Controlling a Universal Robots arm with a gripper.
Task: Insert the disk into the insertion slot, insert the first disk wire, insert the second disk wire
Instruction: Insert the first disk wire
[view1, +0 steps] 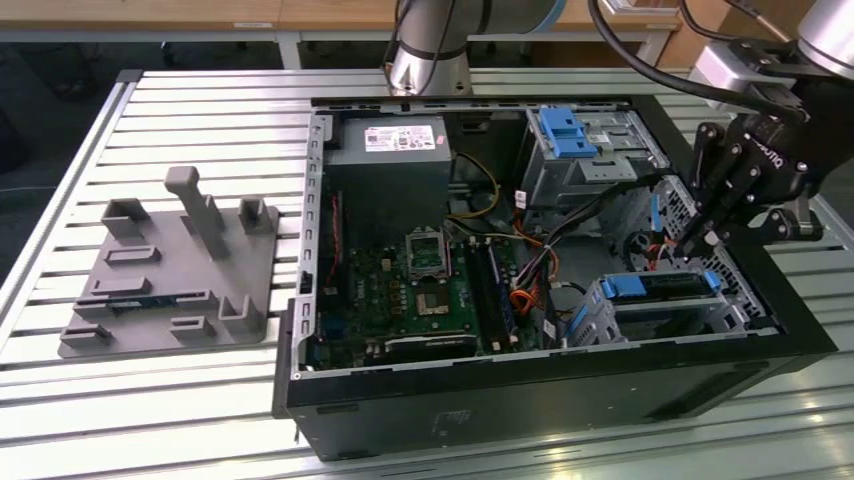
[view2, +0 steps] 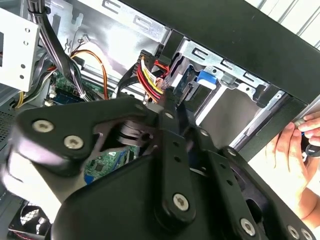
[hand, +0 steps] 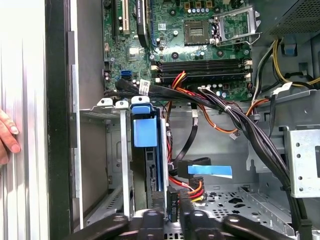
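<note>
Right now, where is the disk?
The disk sits in the insertion slot on the exterior view's right, inside the computer case, near the pincer holding a wire.

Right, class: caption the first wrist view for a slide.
Disk in its slot; pincer grips a wire plug beside it.

In the second wrist view the gripper (view2: 172, 100) was a sharp dark mass covering most of the circuit board (view2: 107, 162), and the red and yellow wires (view2: 150, 75) ended out of sight behind it. In the first wrist view the disk (hand: 143, 132) stood edge-on in the insertion slot (hand: 112, 160), its label hidden. A hand (hand: 6, 137) was cut off by the edge in both wrist views. In the exterior view the arm (view1: 430, 40) ran off the top and the tabletop (view1: 134, 420) off the bottom.
</note>
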